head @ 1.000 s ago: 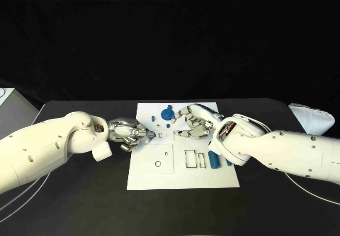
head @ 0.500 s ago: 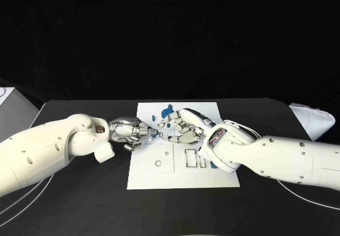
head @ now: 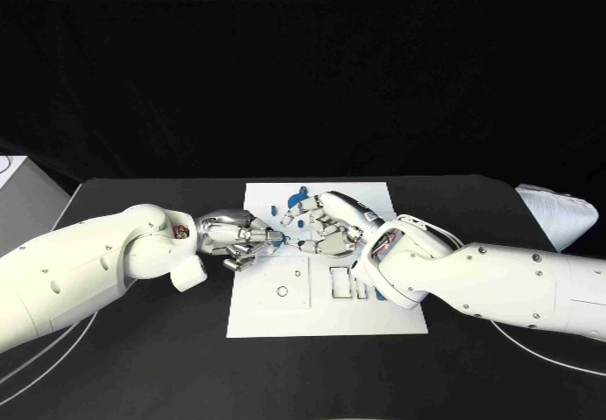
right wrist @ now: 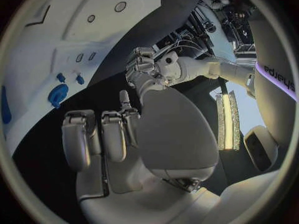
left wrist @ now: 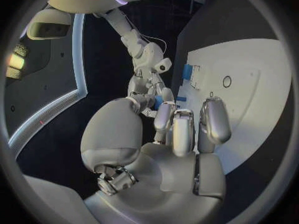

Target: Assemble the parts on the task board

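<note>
While I watched from the console, the white task board (head: 326,319) lay at the middle of the black table (head: 505,367), and both hands met over its far left part. The right hand (head: 322,229) and the left hand (head: 237,238) had their fingertips close together, but I could not tell whether either pinched a part. Small blue parts (right wrist: 59,93) sat toward the board's far edge, and another blue part (left wrist: 187,70) lay near its right edge.
</note>
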Robot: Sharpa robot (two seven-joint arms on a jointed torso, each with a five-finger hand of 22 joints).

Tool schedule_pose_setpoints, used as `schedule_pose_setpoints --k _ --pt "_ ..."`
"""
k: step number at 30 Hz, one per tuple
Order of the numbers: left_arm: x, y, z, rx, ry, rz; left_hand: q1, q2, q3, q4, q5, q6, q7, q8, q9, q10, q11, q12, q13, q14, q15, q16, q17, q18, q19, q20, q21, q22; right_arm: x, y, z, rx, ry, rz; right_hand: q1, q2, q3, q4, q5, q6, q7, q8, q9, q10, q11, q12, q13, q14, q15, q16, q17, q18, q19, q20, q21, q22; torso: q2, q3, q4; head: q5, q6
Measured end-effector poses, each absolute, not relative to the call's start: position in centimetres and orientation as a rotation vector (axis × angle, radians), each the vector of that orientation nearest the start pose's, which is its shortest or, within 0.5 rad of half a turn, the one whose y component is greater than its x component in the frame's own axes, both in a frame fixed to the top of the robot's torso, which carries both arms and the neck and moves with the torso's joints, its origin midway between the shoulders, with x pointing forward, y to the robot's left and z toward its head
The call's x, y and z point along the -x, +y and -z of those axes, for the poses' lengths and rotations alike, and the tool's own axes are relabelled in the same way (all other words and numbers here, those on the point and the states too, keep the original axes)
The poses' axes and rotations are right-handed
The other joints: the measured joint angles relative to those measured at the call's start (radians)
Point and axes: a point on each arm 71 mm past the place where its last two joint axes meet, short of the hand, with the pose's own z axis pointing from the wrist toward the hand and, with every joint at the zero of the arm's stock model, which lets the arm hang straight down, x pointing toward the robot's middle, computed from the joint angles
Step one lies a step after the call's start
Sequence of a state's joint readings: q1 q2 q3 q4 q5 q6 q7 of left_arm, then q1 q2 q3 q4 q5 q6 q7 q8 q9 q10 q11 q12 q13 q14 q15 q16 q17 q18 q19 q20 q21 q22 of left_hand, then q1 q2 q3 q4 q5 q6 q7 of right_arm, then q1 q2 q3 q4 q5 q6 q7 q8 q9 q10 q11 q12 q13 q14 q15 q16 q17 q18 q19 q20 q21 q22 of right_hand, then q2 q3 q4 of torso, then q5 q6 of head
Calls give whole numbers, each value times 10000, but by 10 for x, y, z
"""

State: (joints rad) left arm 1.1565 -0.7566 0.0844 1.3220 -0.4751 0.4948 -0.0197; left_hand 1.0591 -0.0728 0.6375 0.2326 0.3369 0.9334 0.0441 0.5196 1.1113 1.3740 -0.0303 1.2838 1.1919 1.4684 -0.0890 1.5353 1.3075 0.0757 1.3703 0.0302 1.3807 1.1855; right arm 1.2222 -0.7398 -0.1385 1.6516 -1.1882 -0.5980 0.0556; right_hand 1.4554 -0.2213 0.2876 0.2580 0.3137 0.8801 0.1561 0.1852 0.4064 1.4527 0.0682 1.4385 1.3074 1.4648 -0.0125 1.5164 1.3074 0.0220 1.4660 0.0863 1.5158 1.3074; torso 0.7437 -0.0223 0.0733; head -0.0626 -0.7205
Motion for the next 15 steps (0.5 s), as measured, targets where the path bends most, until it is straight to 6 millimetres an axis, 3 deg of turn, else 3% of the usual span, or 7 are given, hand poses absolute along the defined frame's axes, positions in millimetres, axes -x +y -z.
schedule_pose_setpoints --k 4,15 --pt "-494 187 200 4698 23153 15681 144 37 -28 -27 47 -21 -16 -152 -47 -41 40 -60 -65 -18 18 0 0 0 -3 3 -36 -16 -442 -117 177 120 14891 -10761 0 0 0 0 0 0 0 0 0 0 0 0 0 0 0 0 0 1 0 0 0 -1 0 7 -6 -3 -20" --pt "-495 186 201 4744 23097 15650 807 90 -55 -55 50 -388 280 -1310 -897 -309 306 -155 -292 -34 252 1 0 0 -143 144 -35 -20 -441 -115 178 177 14977 -11065 0 0 82 -27 0 29 29 1 0 -1 -1 0 -1 0 0 0 0 0 0 0 0 7 -5 5 -7 -3 49"
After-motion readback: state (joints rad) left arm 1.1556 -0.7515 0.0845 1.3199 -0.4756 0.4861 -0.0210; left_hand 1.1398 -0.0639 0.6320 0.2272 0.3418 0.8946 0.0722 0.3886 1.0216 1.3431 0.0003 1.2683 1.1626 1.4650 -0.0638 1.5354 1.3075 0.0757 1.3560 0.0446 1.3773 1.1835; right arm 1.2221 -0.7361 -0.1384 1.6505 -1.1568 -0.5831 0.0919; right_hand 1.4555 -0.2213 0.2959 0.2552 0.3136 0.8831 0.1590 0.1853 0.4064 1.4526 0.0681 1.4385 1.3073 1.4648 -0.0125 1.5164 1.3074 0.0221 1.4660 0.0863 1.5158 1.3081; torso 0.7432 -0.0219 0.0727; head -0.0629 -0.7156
